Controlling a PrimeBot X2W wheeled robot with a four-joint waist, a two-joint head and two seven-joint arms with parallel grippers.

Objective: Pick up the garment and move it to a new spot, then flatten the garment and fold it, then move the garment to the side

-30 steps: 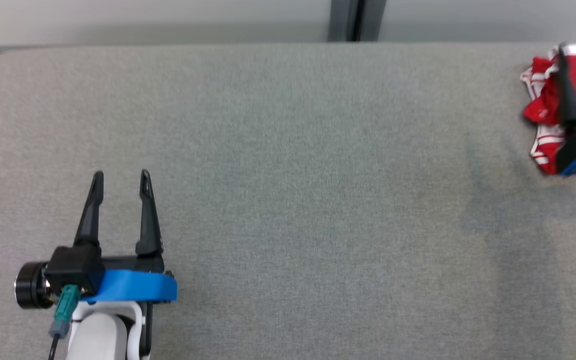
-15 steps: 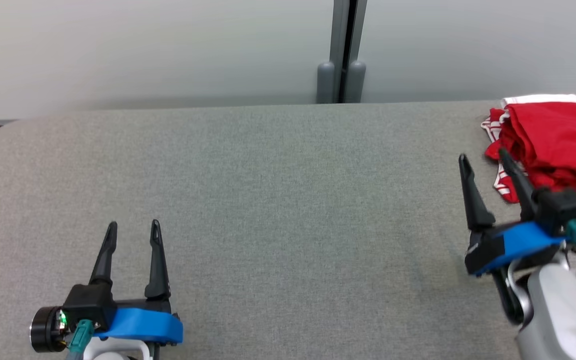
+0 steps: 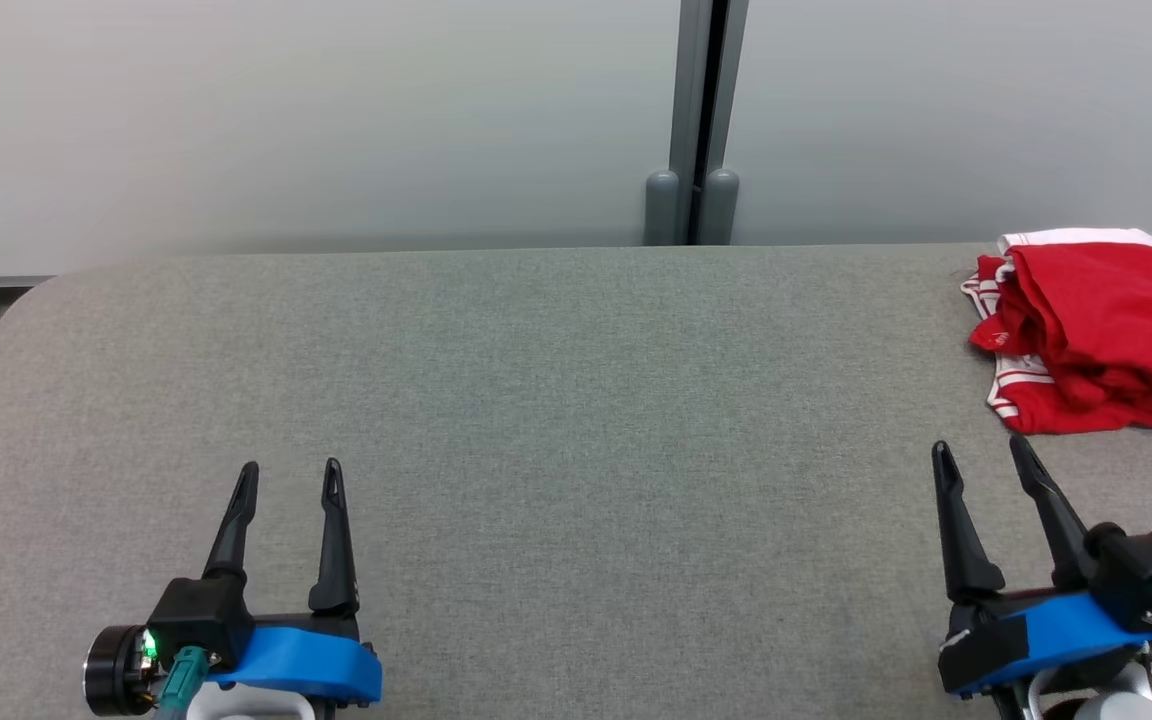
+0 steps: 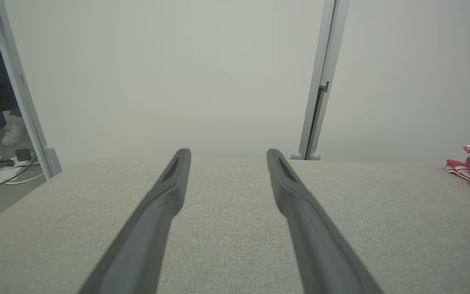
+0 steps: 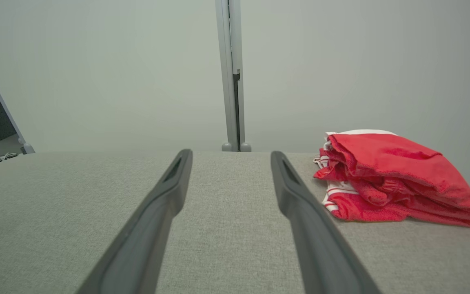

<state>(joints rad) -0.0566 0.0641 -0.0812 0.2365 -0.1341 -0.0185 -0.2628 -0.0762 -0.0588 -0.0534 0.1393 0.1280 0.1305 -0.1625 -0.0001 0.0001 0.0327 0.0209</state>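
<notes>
So, left gripper [image 3: 292, 465] is near the front edge of the grey fabric table [image 3: 576, 420], over on its left side, fingers spread wide with nothing between them. Right gripper [image 3: 978, 443] is near the front edge on the right side, same deal: jaws wide apart, holding nothing. The red garment [image 3: 1106, 330] with white striped trim lies in a folded bundle at the table's far right corner, just beyond the right gripper's tips, not touching them.
</notes>
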